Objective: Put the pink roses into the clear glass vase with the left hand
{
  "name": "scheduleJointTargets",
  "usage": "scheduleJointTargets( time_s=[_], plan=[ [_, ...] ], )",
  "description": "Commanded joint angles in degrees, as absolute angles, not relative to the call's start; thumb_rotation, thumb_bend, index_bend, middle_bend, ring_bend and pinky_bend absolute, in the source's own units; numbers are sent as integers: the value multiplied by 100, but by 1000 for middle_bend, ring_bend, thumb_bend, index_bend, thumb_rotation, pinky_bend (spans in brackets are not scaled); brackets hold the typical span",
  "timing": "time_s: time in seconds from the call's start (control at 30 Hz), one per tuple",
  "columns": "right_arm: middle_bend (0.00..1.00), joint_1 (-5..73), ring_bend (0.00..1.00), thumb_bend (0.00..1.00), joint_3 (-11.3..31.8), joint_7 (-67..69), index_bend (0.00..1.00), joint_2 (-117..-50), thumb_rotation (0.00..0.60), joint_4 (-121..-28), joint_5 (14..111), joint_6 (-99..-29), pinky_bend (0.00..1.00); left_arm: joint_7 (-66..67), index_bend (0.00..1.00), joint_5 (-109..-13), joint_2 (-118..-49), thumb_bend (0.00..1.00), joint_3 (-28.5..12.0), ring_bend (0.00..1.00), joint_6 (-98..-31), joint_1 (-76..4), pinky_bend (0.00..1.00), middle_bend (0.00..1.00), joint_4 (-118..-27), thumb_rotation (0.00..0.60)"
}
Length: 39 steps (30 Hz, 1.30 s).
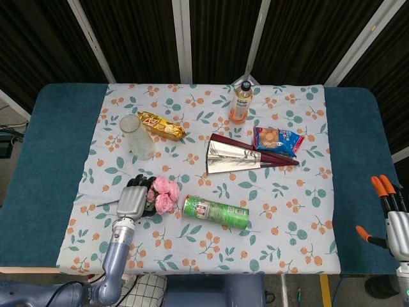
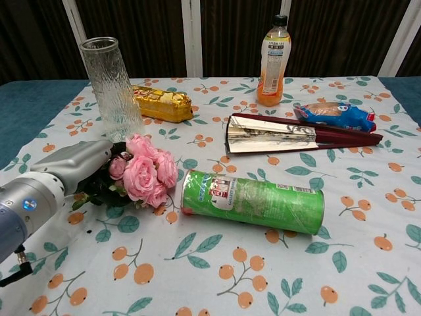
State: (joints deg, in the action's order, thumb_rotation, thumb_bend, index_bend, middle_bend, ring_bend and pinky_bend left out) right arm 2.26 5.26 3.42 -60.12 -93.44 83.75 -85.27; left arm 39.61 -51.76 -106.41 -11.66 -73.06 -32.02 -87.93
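Pink roses (image 2: 146, 172) are lying just in front of the clear glass vase (image 2: 110, 87); left hand (image 1: 132, 200) is covering their leaves, finger closure indeterminable. Blooms appearing soft, light; stems suiting grasp.

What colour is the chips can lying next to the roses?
Green cylindrical chips can with a red-and-white label; clearest in the chest view.

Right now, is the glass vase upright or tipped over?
Upright. The clear glass vase stands on its base, open rim on top, behind the pink roses.
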Motion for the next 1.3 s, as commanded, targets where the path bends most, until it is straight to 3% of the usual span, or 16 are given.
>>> scheduleJointTargets(
  time_s=[0.03, 0.17, 0.5, 0.8, 0.87, 1.0, 1.13, 1.3],
  plan=[
    [0, 229, 0, 161, 519, 346, 84, -6021, 600, -9334, 8386, -8526, 11, 3987, 293, -5364, -10746, 492, -1197, 159, -7491, -3242, 211, 401, -8655, 600],
    [0, 233, 0, 162, 524, 446, 90, -6032, 600, -9336, 8368, -8514, 11, 4244, 369, -5414, -10854, 563, -1223, 175, -7647, -3300, 216, 503, -8512, 600],
    [0, 209, 0, 162, 567, 780, 131, -5992, 600, -9353, 8255, -8505, 11, 4244, 432, -5988, -10739, 580, -1218, 185, -7979, -3330, 215, 543, -8923, 600],
    [0, 203, 0, 162, 584, 624, 131, -6055, 600, -9369, 8227, -8554, 11, 2377, 429, -7473, -9620, 558, -1221, 217, -7726, -3270, 202, 549, -10433, 600],
    [0, 200, 0, 161, 593, 604, 131, -6068, 600, -9370, 8205, -8562, 11, 2122, 425, -7807, -9474, 558, -1391, 217, -7891, -3281, 199, 549, -10557, 600],
    [0, 208, 0, 162, 609, 594, 131, -6098, 600, -9363, 8176, -8556, 11, 1708, 425, -8201, -9358, 552, -2156, 217, -8355, -3409, 197, 552, -10593, 600],
    [0, 232, 0, 161, 638, 585, 131, -6150, 600, -9321, 8083, -8492, 11, 819, 435, -8348, -9150, 551, -2905, 217, -8453, -3657, 197, 560, -10240, 600],
    [0, 278, 0, 161, 699, 522, 138, -6245, 600, -9243, 7906, -8390, 11, -803, 439, -8300, -9014, 550, -3444, 217, -8465, -3869, 207, 563, -9619, 600]
  ],
)
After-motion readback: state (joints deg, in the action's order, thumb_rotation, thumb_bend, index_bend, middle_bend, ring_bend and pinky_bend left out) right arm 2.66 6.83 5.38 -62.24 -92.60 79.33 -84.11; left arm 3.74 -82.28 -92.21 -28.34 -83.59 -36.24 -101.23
